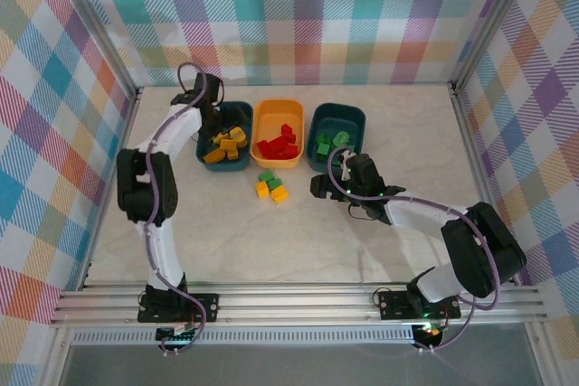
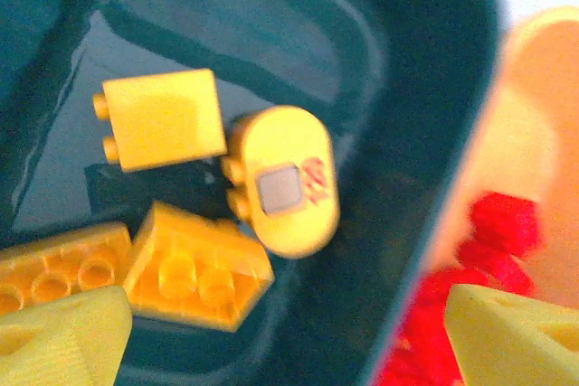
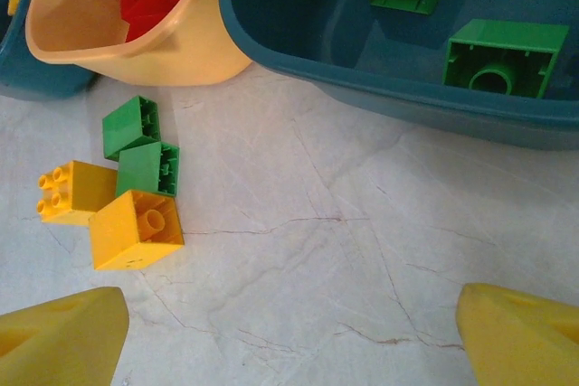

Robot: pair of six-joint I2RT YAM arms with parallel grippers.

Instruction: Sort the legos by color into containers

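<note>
While my left hand [image 2: 289, 341] hangs over left teal bin [image 2: 425, 88], fingers spread, nothing between, yellow bricks [image 2: 167, 119] lie inside. My right hand [image 3: 289, 332] spread too, empty, above table [image 3: 317, 250]. Red bricks [image 1: 279, 144] in orange-yellow bin [image 3: 181, 51]. Green bricks [image 3: 499, 56] in right teal bin [image 3: 362, 88]. Two loose green bricks [image 3: 131, 126] and two loose yellow bricks [image 3: 136, 228] clustered on table, near orange-yellow bin.
</note>
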